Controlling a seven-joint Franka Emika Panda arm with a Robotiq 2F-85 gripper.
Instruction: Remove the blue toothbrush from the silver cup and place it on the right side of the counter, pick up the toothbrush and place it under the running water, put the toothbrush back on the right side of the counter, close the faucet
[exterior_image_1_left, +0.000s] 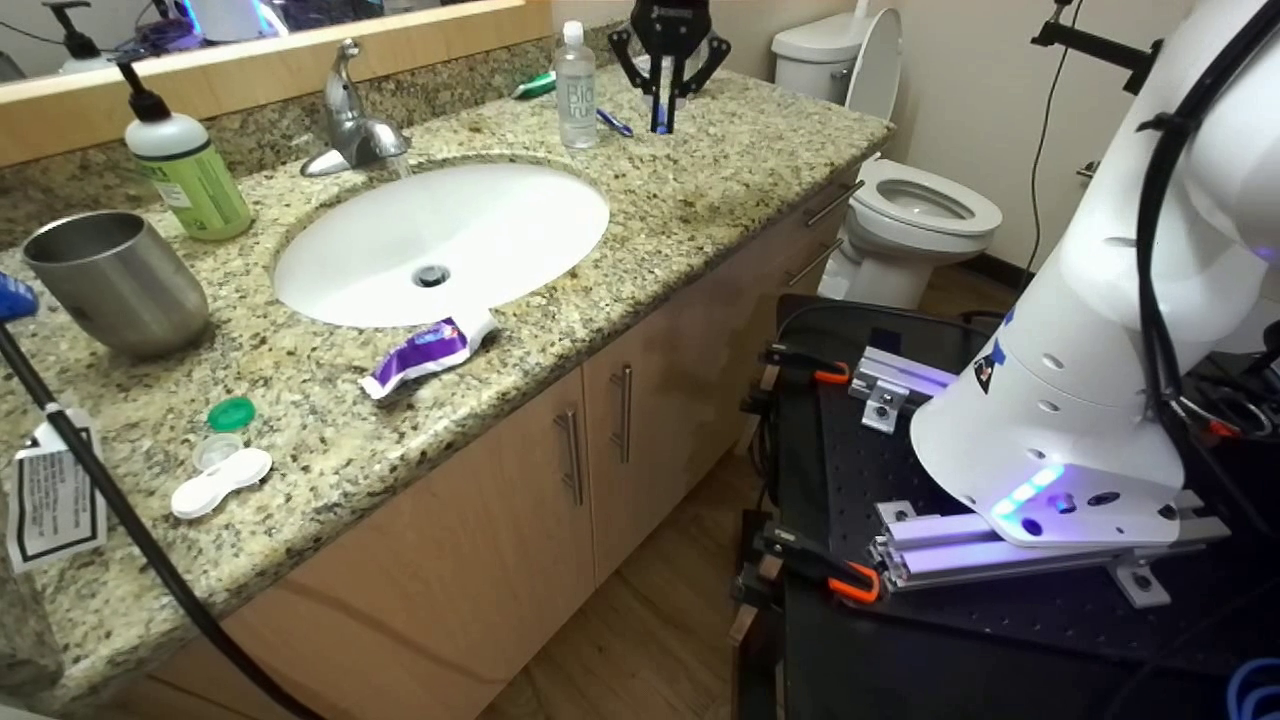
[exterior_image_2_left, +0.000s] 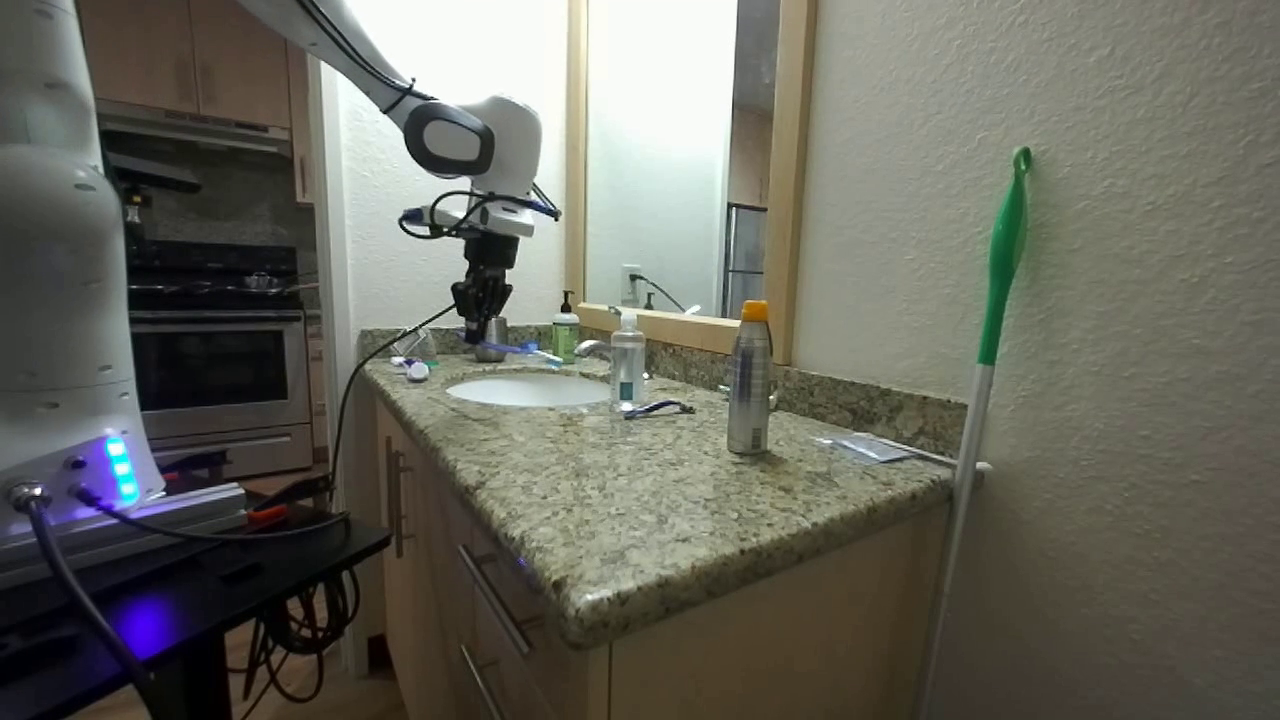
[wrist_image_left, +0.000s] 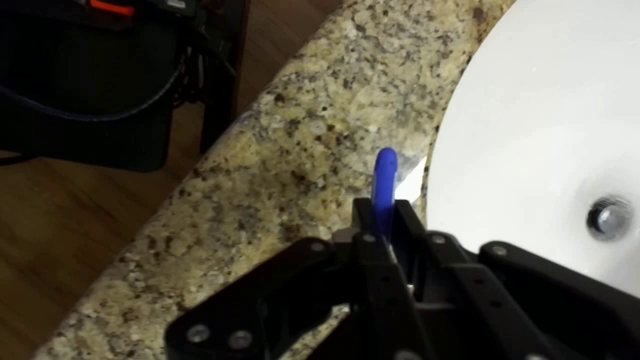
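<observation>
My gripper (wrist_image_left: 381, 207) is shut on the blue toothbrush (wrist_image_left: 385, 175), whose handle end sticks out between the fingertips in the wrist view. In an exterior view the gripper (exterior_image_2_left: 475, 338) holds the toothbrush (exterior_image_2_left: 508, 348) nearly level above the counter (exterior_image_2_left: 640, 490), before the silver cup (exterior_image_2_left: 497, 335). In an exterior view the gripper (exterior_image_1_left: 662, 120) shows against the far end of the counter (exterior_image_1_left: 720, 180), with a blue bit between its tips. The silver cup (exterior_image_1_left: 115, 285) stands upright. The faucet (exterior_image_1_left: 355, 125) is behind the sink; a faint streak hangs below its spout.
A white sink (exterior_image_1_left: 560, 230) lies mid-counter, with a purple-white tube (exterior_image_1_left: 420, 355) at its front edge. A clear bottle (exterior_image_1_left: 577, 95), green soap bottle (exterior_image_1_left: 190, 180), lens case (exterior_image_1_left: 220, 482) and spray can (exterior_image_2_left: 748, 390) stand or lie about. A black cable (exterior_image_1_left: 130, 530) crosses the counter.
</observation>
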